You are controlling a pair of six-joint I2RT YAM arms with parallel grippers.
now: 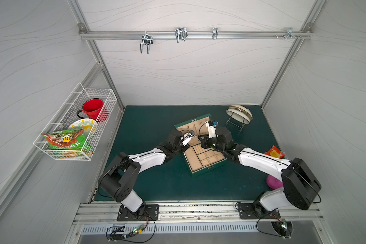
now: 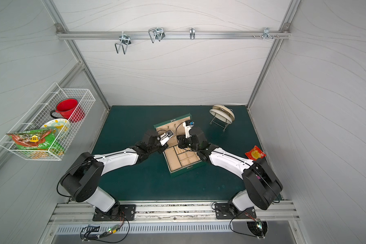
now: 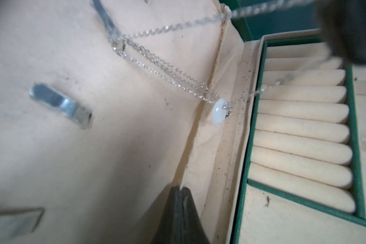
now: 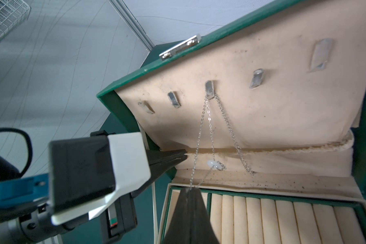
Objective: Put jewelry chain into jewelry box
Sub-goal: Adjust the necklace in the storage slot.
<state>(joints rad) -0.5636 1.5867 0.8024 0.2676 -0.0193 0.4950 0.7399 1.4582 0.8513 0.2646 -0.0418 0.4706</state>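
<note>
**a:** left of frame first. what stands there?

**b:** in both top views a white wire basket [image 1: 51,152] hangs on the left wall. it holds a red mug [image 1: 92,109], a plate [image 1: 82,125] and a snack bag [image 1: 65,139], all well apart from the work.

**a:** mid frame?

**b:** the jewelry box [image 1: 199,172] sits open on the green mat [image 1: 152,179], with its lid [image 4: 283,95] raised toward the back wall. both arms meet over it.

**a:** left gripper?

**b:** the left gripper [image 3: 181,190] has its tips pressed together with nothing between them. it sits just beside the foot of the lid lining.

**a:** location of the chain?

**b:** the jewelry chain [image 3: 167,68] is looped over the middle hook [image 4: 209,88] of five inside the lid. its strands hang down the beige lining. the white pendant [image 4: 211,163] lies at the foot of the lid, near the ring rolls [image 4: 283,219].

**a:** right gripper?

**b:** the right gripper [image 4: 190,189] is closed, clamped on one strand of the chain at the box's rim by the ring rolls.

**a:** right of frame?

**b:** plates in a wire stand [image 1: 239,115] are at the upper right of the mat. a red packet [image 1: 274,152] lies at the right edge. a pink item [image 1: 273,183] is partly hidden behind the right arm, and i cannot tell what it is.
</note>
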